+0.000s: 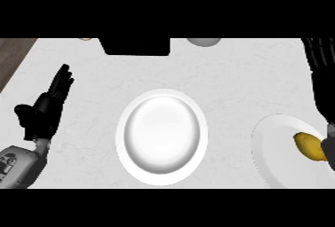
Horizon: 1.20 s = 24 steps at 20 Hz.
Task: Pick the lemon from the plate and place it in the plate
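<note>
Lemon (309, 146) lies on right plate (278, 150), at the view's edge, right robot hand (323, 91) beside it; its closure cannot be told. Left robot hand (49, 104) open, resting. Judged light, firm, prone to rolling: grasp across the middle.

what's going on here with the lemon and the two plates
A robot is working at a white counter. Its right hand is at the view's right edge, close beside the lemon, which lies on the right plate. Whether the hand has hold of the lemon cannot be seen. The middle plate has nothing on it. The left hand rests open at the left.
</note>
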{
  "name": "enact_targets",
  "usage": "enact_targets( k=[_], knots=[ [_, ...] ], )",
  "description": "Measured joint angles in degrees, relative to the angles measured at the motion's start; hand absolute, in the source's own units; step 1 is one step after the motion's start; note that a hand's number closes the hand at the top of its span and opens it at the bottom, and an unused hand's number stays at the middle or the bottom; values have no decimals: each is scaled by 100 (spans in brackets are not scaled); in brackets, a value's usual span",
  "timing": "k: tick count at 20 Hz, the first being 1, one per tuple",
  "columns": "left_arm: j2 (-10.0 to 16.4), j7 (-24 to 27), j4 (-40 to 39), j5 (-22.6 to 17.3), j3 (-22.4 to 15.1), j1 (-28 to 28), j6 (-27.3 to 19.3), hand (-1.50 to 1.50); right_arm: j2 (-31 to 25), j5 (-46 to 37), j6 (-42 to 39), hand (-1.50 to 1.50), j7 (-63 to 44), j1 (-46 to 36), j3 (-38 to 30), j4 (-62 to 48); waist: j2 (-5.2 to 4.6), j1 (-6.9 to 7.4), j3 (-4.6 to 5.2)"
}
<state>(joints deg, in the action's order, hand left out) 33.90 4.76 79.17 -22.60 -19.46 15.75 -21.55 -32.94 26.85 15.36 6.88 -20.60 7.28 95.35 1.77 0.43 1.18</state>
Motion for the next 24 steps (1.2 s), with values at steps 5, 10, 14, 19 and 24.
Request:
enact_targets(
  k=[5, 10, 14, 19, 24],
  knots=[
    [216, 238, 44, 272, -5, -517, -107, 0, 106, 1407, -881, -150, -235, 436, -642, -67, -105, -25, -106],
    [431, 489, -69, 498, -38, -1082, -150, 0, -247, 1608, -1309, -150, 52, 1240, -1380, -759, -159, -81, -127],
    [444, 690, -55, 573, -9, -1473, -165, 0, -59, 1973, -1580, -150, 622, 2015, -2108, -834, -148, -137, -127],
    [422, 693, 113, 714, 109, -1678, -126, 0, -34, 2387, -2510, -150, 913, 2857, -2803, -850, -156, -118, -124],
    [330, 763, 35, 804, 162, -1724, -96, 0, -645, 2157, -3569, -150, 798, 3482, -3010, -897, -166, -116, -120]
  ],
)
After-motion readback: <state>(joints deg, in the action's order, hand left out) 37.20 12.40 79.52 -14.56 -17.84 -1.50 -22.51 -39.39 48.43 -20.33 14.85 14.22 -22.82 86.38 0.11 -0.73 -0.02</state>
